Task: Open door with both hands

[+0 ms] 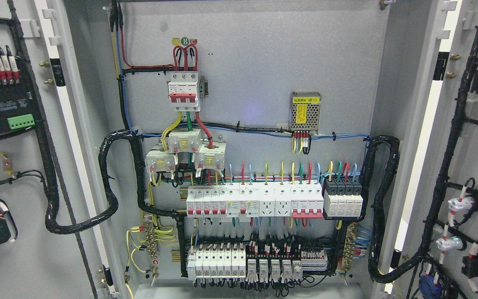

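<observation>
Basically both doors stood swung wide open, cabinet interior fully exposed. Neither robot hand nor arm showed anywhere in the head view, so finger state could not be told for either side.

Left door (23,166) was folded out to the picture's left, inner face toward the camera, carrying a black module with a green terminal block (20,121) and a row of red-and-white ferrules at its top. A thick black corrugated harness (110,174) looped from that door across the hinge gap into the cabinet.

Right door (471,166) was folded out to the picture's right, inner face showing black cable runs and white indicator backs (463,204). A second black harness (382,199) looped from it into the cabinet's right side.

On the grey back panel (264,54): a red-handled main breaker (184,90) at upper left, fed by red wires from above; three current transformers (185,151) clustered just beneath it. A perforated metal power supply (305,112) with a yellow label sat to the right, well apart from the breaker. Below came a DIN row of white breakers and sockets (255,201), ending at the right in a black-topped four-pole block (343,197). Bottom row held more small breakers (216,259) on the left and relays (274,268) beside them.
</observation>
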You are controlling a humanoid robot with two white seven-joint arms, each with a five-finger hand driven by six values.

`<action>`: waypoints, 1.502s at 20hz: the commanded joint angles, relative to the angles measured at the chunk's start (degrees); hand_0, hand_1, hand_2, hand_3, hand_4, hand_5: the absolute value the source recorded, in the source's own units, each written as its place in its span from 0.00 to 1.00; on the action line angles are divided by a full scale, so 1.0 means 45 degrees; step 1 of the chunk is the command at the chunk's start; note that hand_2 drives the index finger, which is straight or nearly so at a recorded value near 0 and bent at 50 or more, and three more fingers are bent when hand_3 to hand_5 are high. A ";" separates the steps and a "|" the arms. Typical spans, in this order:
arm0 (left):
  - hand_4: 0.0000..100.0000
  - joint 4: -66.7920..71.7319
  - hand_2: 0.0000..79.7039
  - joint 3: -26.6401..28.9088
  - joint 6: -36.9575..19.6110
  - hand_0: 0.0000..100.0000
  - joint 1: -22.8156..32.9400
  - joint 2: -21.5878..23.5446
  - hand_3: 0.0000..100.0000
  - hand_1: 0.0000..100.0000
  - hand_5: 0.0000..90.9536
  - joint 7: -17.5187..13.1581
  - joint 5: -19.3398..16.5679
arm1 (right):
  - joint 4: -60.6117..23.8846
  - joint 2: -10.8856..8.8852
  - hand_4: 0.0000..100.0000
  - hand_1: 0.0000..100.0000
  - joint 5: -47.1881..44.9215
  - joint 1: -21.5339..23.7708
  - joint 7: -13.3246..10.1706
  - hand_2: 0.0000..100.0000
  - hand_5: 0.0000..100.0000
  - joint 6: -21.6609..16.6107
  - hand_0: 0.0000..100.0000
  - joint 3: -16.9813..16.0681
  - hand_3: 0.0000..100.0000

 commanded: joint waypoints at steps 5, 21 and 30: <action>0.00 0.1679 0.00 0.0049 0.1296 0.00 -0.0548 0.0609 0.00 0.00 0.00 -0.0031 -0.0040 | -0.0007 0.0184 0.00 0.00 -0.0015 0.0143 0.0022 0.00 0.00 -0.0084 0.38 -0.0247 0.00; 0.00 0.1172 0.00 0.0030 0.1159 0.00 -0.0548 0.0629 0.00 0.00 0.00 -0.0090 0.0057 | 0.0013 0.0203 0.00 0.00 -0.0464 0.0456 0.0062 0.00 0.00 -0.0220 0.38 -0.0617 0.00; 0.00 -0.0311 0.00 0.0049 0.1159 0.00 -0.0179 0.0512 0.00 0.00 0.00 -0.0090 0.0214 | 0.0051 0.0262 0.00 0.00 -0.0464 0.0553 0.0023 0.00 0.00 -0.0220 0.38 -0.0618 0.00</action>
